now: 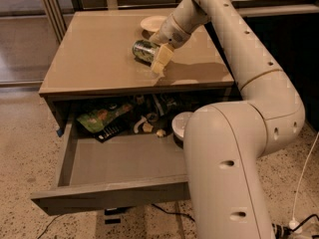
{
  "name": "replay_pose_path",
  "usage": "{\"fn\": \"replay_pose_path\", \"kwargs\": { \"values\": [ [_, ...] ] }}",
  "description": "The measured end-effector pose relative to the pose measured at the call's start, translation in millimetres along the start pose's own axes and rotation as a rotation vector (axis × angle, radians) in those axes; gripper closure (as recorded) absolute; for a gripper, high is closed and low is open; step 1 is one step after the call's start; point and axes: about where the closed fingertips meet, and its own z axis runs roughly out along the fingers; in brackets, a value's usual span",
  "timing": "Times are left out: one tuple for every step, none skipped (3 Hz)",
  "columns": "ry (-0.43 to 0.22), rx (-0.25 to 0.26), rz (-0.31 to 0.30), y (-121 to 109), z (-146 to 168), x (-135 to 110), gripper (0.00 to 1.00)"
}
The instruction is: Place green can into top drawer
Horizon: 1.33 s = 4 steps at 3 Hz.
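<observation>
Your claw [159,61] sits low over the tan tabletop [94,54]. It is pressed up against the near right side of the green can [143,51]. The can lies on its side near the middle of the tabletop, and one round end faces left. You cannot tell from this view how far the claw is open, or whether it has hold of the can, because its cream-coloured end covers the can's right part. Just behind the can stands a shallow pale dish [151,22], partly hidden by the arm [234,148].

Below the tabletop, the top drawer [112,195] is pulled well out toward you, with its grey inner floor showing. Several things lie along the back of it, under the tabletop's front edge. On the left is a green crinkled snack bag [102,116], with a dark comb-like thing [112,130] just in front of it. A few small pale bits lie near the middle. On the right is a white bowl [180,126], half covered by the arm. The arm's thick lower section fills the right foreground and hides the drawer's right end. A white cable [305,180] hangs at the far right above the speckled floor [22,158].
</observation>
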Motion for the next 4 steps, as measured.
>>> {"fn": "replay_pose_path", "kwargs": {
  "values": [
    [-0.007, -0.033, -0.031, 5, 11, -13, 0.00],
    [-0.007, -0.033, -0.031, 5, 11, -13, 0.00],
    [-0.033, -0.040, 0.015, -10, 31, -22, 0.00],
    [-0.033, -0.040, 0.015, -10, 31, -22, 0.04]
  ]
}}
